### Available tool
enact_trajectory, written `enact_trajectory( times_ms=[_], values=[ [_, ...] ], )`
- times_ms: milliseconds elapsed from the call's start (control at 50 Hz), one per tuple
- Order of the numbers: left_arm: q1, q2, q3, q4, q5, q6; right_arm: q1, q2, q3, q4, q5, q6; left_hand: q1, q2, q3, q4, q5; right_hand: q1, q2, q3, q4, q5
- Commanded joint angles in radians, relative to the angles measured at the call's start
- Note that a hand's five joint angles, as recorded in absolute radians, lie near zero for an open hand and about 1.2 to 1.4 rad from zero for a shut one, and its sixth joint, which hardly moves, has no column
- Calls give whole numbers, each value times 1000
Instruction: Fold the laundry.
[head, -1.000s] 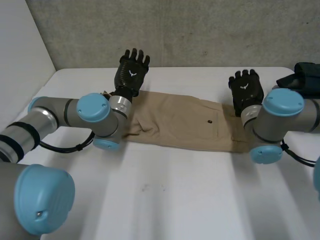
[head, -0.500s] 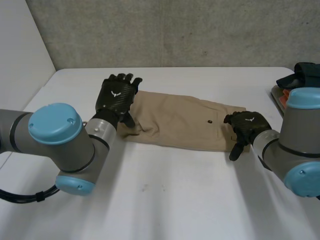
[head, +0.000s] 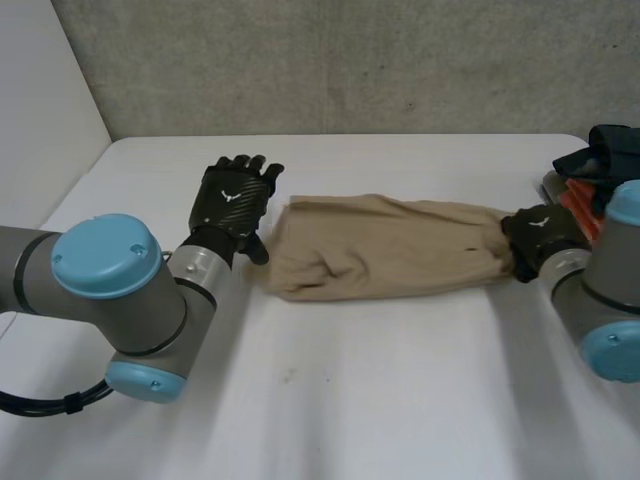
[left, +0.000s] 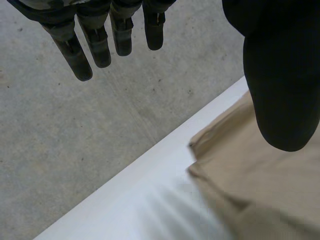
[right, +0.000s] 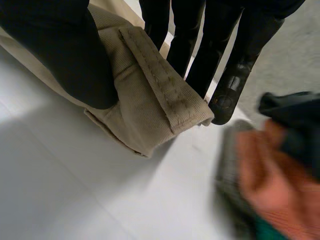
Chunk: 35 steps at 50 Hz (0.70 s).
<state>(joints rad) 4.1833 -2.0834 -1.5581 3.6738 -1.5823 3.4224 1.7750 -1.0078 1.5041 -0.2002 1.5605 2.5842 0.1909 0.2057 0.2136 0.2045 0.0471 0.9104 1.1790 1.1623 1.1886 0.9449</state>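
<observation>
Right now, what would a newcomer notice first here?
A tan garment lies stretched across the middle of the white table. The right hand pinches one end between thumb and fingers, and the left hand, fingers straight, sits at the other. A pile of dark and orange clothes lies beside the right arm.

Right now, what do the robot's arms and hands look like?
Both arms are thick grey tubes with round light-blue caps at the joints. The left hand and the right hand are black, with segmented fingers; the left hand's back carries a small white mark.
</observation>
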Motion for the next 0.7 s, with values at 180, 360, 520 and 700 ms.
enact_trajectory(
  times_ms=[180,360,520,700],
  values=[
    [21,52,-48,2,1,-5,105,-55,-24,-275,-253,-498,-16,-31,-39,-30,-47,486,217,234,208,277],
    [31,59,-8,6,1,-3,371,122,-85,-347,-458,-415,-16,-31,-39,-30,-47,486,217,234,208,277],
    [31,16,114,2,-4,-2,371,112,-97,-347,-331,89,-16,-31,-39,-30,-47,-736,-1005,-988,-1014,-945],
    [-28,-127,389,-107,8,-31,288,-100,-64,-205,-102,533,-4,-19,-27,-17,-35,-736,-1005,-988,-1014,-945]
  ],
)
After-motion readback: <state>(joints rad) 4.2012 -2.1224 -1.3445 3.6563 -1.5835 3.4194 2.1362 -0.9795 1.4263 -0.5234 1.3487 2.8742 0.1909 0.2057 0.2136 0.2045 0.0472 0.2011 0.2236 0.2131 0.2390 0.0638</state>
